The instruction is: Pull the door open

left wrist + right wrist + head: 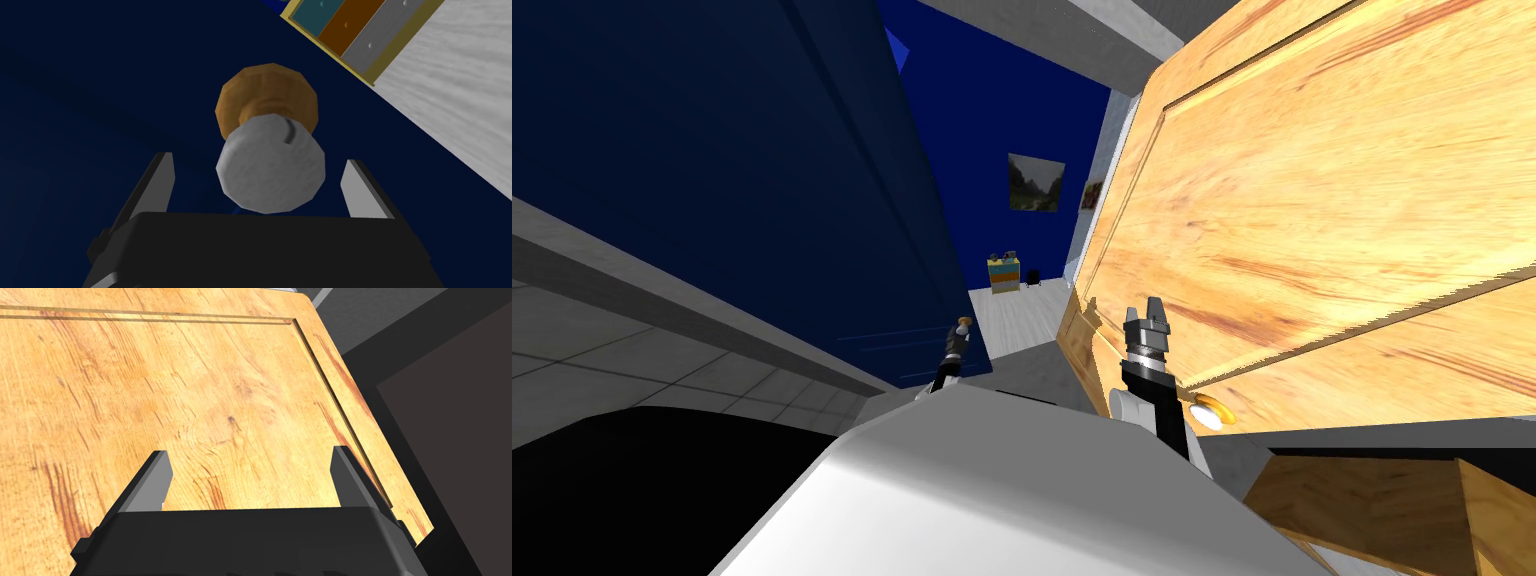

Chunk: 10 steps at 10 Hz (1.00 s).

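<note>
A dark blue door (762,180) stands at my left, seen from the left wrist as a flat blue plane (100,100). Its knob (270,165) has a grey round head on a brown base; in the head view the knob (964,322) is a small orange spot. My left gripper (258,161) is open, its fingers (160,180) on either side of the knob with gaps both sides. In the head view the left gripper (955,345) sits just below the knob. My right gripper (1148,305) is open, facing a wooden door panel (175,388).
The wooden door (1312,200) stands close on my right, with a golden knob (1209,412) by my right forearm. Between the doors a pale floor (1022,315) leads to a small chest with coloured drawers (1003,274), also beyond the knob (360,30). A picture (1036,182) hangs behind.
</note>
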Motion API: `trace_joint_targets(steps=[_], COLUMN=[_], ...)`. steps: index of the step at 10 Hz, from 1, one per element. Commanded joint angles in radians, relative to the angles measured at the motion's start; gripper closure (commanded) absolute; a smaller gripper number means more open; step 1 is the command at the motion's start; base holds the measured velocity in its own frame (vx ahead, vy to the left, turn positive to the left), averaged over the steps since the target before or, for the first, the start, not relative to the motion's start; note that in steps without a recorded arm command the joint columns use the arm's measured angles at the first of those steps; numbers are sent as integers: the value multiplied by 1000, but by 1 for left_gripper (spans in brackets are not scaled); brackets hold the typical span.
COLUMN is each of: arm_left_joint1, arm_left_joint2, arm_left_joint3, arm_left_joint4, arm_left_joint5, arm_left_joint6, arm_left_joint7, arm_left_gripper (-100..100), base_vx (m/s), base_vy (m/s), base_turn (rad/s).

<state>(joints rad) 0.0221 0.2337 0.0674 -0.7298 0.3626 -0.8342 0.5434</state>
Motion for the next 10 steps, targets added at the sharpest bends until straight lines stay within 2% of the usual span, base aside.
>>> trace_joint_targets(steps=[1, 3, 4, 5, 6, 8, 9, 10], arm_left_joint1=[1, -1, -1, -1, -1, -3, -3, -3], arm_left_joint2=[-2, -9, -9, -12, -12, -19, -19, -23], arm_left_joint3=[-4, -20, -20, -29, -29, -46, -46, -55], arm_left_joint4=[-4, -14, -14, -19, -19, -29, -29, -34], arm_left_joint5=[10, 45, 45, 64, 64, 102, 102, 121], arm_left_joint6=[1, 4, 4, 5, 5, 7, 7, 8], arm_left_joint7=[34, 98, 115, 151, 156, 223, 238, 275], arm_left_gripper=[-100, -100, -100, -100, -100, -100, -100, -100], base_vx=[-46, -65, -57, -72, -52, -62, -58, -49], base_vy=[8, 4, -1, 1, 3, 7, 8, 7], base_turn=[-14, -33, -16, -29, -14, -36, -16, -27])
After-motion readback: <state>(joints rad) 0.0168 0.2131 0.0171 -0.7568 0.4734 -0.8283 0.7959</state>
